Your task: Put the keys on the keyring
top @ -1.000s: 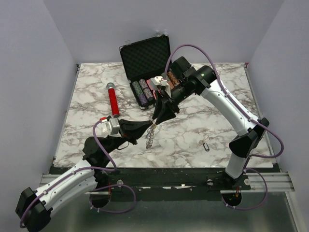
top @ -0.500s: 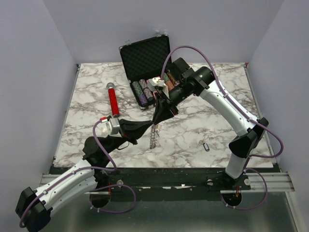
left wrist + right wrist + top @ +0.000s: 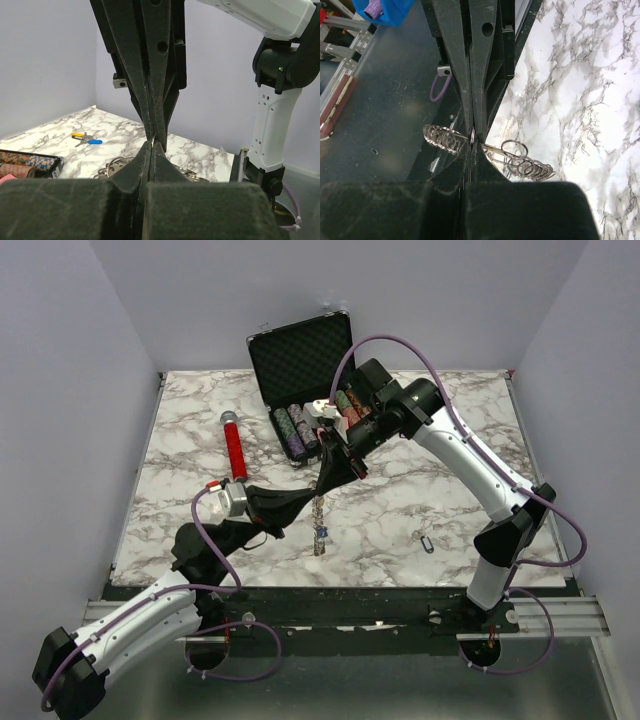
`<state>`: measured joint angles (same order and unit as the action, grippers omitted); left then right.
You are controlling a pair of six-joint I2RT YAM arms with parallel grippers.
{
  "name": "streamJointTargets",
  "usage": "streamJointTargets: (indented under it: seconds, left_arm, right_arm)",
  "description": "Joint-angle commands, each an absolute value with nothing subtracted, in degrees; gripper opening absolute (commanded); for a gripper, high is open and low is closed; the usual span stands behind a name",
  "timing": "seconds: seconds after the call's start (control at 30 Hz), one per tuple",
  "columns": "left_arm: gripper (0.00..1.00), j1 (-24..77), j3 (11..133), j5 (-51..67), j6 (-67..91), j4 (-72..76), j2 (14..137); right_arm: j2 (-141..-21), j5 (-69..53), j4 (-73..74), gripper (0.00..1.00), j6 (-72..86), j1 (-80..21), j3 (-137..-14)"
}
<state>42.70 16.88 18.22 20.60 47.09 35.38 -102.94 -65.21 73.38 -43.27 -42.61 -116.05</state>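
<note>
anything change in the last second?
The right gripper closed on the keyring, tip to tip with the left gripper. The keyring, slanted before, now hangs straight down. Unchanged: the left gripper's pinch on it, the loose key, the red cylinder and the case.

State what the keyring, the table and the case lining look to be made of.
The keyring: bare metal, silvery and polished; its thin loops glint.
The table: marble-look, white with grey veins, slightly glossy; stone or printed laminate, cannot tell.
The case lining: probably black foam, matte with a dimpled texture.
</note>
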Motion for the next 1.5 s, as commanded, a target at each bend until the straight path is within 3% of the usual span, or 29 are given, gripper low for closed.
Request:
streamJointTargets:
  seconds: [0.0,0.1,0.2,0.4,0.73,1.0,1.27,1.47]
  left_arm:
    - [0.12,42.63,16.0,16.53,22.23,51.77,34.89]
    - [0.35,42.63,15.47,15.82,22.94,51.85,34.63]
    - [0.51,42.63,14.85,14.94,23.29,52.12,34.19]
    - [0.67,42.63,14.33,13.28,23.03,50.37,32.52]
    - [0.78,42.63,14.59,8.71,18.9,40.36,26.55]
    - [0.84,42.45,20.12,1.41,13.28,19.98,22.94]
    - [0.87,42.45,28.12,-1.32,6.51,4.32,23.03]
    - [0.99,42.45,29.62,-2.19,4.22,0.09,22.33]
  right_arm:
    - [-102.39,-62.93,71.81,0.0,-41.84,-43.68,-115.05]
    - [-101.95,-62.4,71.11,0.0,-41.49,-43.68,-114.44]
    - [-101.78,-61.44,70.32,0.0,-40.96,-43.68,-113.65]
    - [-101.16,-60.91,69.43,0.0,-40.25,-42.98,-112.33]
    - [-98.79,-60.91,67.68,0.0,-39.03,-38.24,-109.78]
    - [-92.47,-57.41,63.46,0.0,-36.83,-29.89,-102.23]
    - [-90.79,-51.24,60.29,0.0,-35.42,-29.71,-98.0]
    - [-92.11,-52.11,58.89,0.01,-34.28,-29.71,-96.77]
